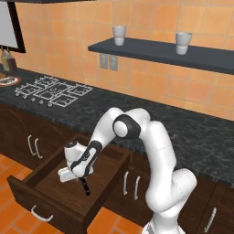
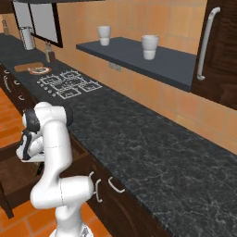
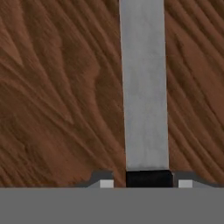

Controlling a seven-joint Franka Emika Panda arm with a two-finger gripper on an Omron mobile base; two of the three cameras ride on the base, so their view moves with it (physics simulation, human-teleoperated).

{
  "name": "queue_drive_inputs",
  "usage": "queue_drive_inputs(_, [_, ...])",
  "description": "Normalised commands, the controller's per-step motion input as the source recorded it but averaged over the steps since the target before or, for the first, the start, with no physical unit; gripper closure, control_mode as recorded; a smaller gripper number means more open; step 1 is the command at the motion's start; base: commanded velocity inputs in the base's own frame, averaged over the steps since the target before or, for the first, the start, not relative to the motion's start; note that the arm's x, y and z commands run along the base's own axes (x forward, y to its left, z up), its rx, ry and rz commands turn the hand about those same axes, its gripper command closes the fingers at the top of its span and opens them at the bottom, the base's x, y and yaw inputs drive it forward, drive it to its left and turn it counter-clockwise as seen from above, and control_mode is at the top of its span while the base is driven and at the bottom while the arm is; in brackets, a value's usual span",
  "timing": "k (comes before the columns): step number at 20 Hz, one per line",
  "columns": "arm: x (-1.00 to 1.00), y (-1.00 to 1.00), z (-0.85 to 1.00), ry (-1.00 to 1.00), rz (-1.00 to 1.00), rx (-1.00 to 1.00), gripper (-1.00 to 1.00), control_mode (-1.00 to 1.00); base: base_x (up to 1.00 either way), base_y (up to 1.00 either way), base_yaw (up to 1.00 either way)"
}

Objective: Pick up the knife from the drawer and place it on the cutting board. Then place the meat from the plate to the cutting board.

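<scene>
The drawer [image 1: 50,203] stands pulled out below the counter, and my gripper [image 1: 77,179] is down inside it. The knife [image 3: 144,87] lies along the drawer floor. In the hand view its silver blade runs straight up and its black handle [image 3: 148,178] sits between my fingertips [image 3: 106,183], which are still open around it. In the left base view the handle end [image 1: 85,186] sticks out below the hand. Far left on the counter lie the cutting board [image 2: 22,67] and the plate [image 2: 40,71]. The meat is too small to make out.
A gas hob [image 1: 52,91] is set into the black marbled counter [image 1: 192,132] between the drawer and the board. A wall shelf [image 1: 160,52] carries two cups. Bottles [image 1: 7,59] stand at the far left. Cabinet doors with vertical handles [image 1: 130,183] flank the drawer.
</scene>
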Motion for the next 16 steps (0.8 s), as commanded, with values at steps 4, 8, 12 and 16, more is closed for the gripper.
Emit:
queue_drive_inputs(4, [-0.09, 0.00, -0.31, 0.00, 0.01, 0.01, 1.00, -1.00, 0.00, 0.00, 0.00])
queue_drive_inputs(8, [-0.09, 0.00, 0.09, 0.00, 0.01, 0.06, 1.00, -1.00, 0.00, 0.00, 0.00])
queue_drive_inputs(12, [-0.22, -0.25, 0.89, -0.01, 0.01, 0.10, 1.00, -1.00, 0.00, 0.00, 0.00])
queue_drive_inputs(16, [-0.52, -0.79, 1.00, -0.05, -0.01, 0.08, 1.00, -1.00, 0.00, 0.00, 0.00])
